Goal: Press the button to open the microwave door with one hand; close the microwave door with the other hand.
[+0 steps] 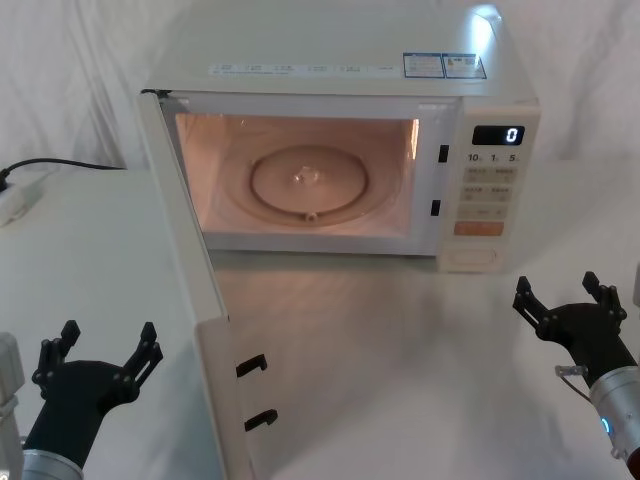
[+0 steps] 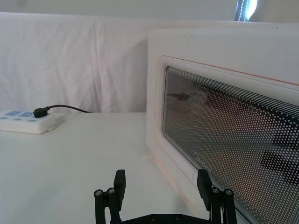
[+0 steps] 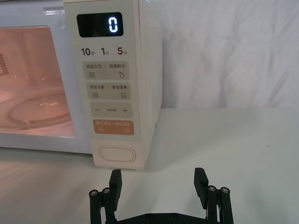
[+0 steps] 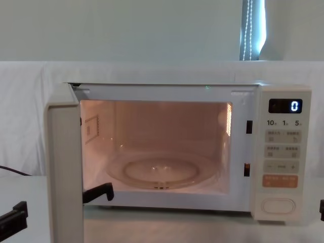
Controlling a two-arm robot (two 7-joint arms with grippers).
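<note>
**Door swung wide, both tools spread**

The microwave [image 1: 340,150] sits at 12 o'clock on the bench [image 1: 400,340], cavity lit. Left wrist view alone shows the microwave door's [image 2: 224,130] dotted window face; right wrist view shows the button [image 3: 117,154], untouched. The left tool [image 1: 98,352] at 7 o'clock and the right tool [image 1: 556,292] at 4 o'clock hover spread, open bench around each.

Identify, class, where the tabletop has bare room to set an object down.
Bare table lies between the open microwave door and the right gripper. The left gripper is crowded against the door's outer face; a power strip sits far left.
</note>
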